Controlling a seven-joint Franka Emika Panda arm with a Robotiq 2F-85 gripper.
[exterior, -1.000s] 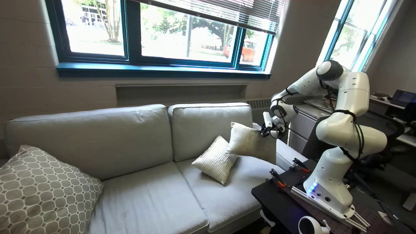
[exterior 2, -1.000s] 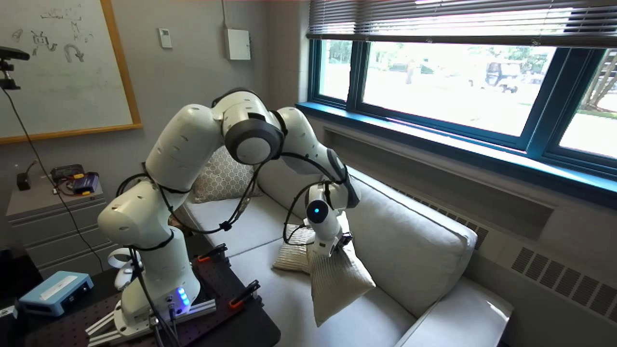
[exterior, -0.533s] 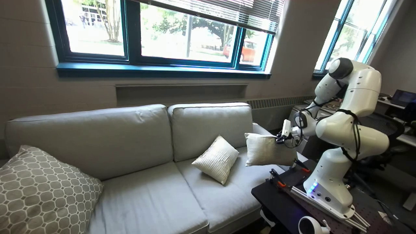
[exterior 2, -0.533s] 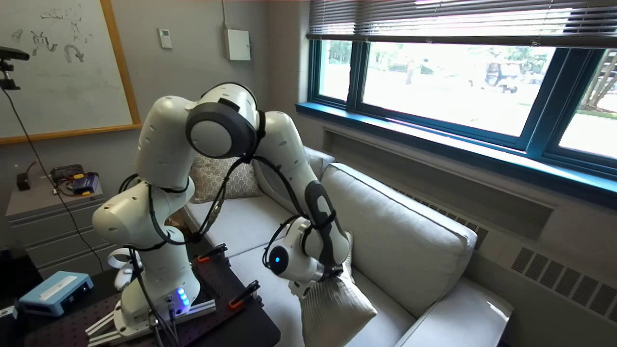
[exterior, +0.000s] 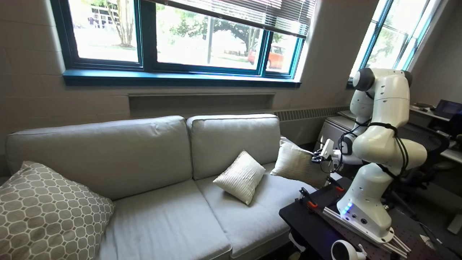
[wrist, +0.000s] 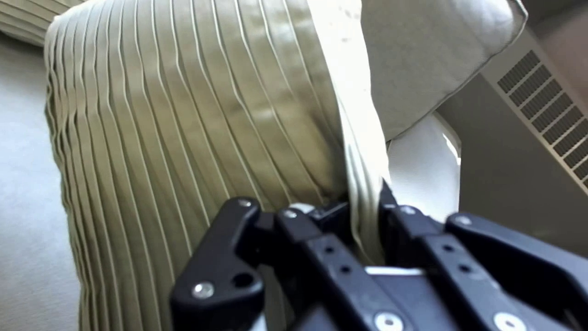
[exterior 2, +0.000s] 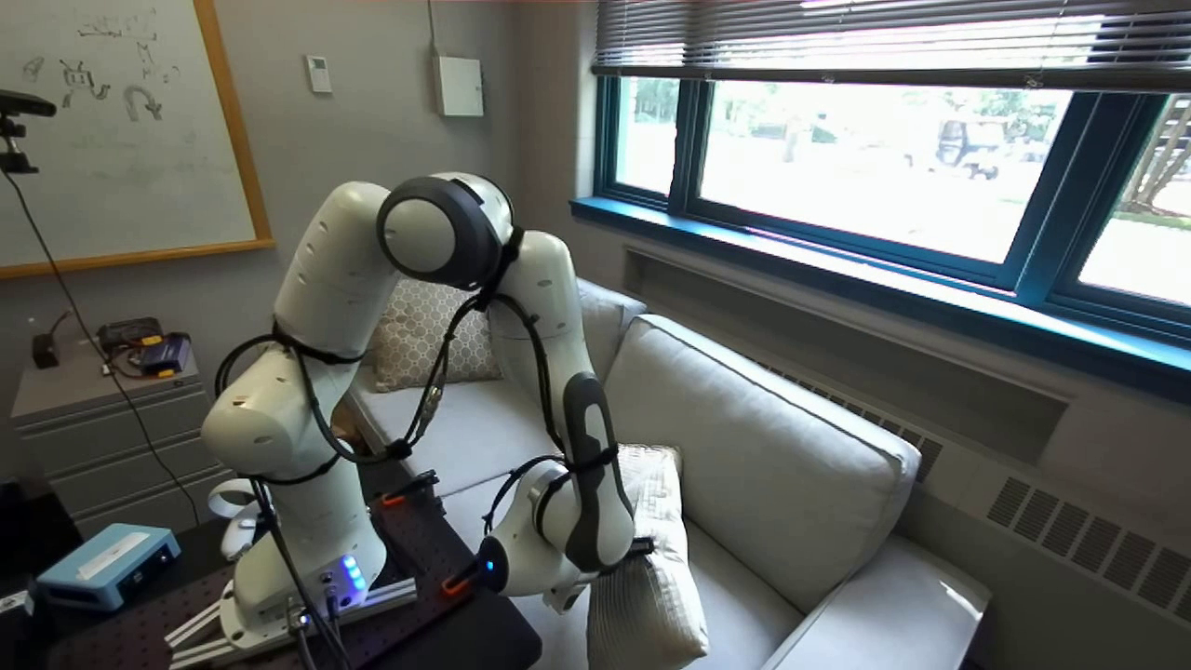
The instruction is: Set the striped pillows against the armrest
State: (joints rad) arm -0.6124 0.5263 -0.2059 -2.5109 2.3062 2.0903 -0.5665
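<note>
The gripper [wrist: 364, 211] is narrow, pinching one striped pillow [wrist: 193, 115] by its edge, near the armrest [exterior 2: 893, 596] — in the wrist view, the body spreads left of the jaws. The other pillow [exterior: 240, 177] lies on the seat [exterior: 252, 225]. The whiteboard [exterior 2: 121, 177] is marked, a blue box [exterior 2: 107, 565] labelled — too small to read.

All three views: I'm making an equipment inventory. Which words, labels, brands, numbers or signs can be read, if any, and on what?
No text reads clearly in any view.
Whiteboard in an exterior view: scrawled marks, too faint to read.
White label on the blue box: any print too small.
White slip near it: likewise too small.
Small white wall panel: any marking too small.
Striped pillow and tool, wrist view: no lettering visible.
</note>
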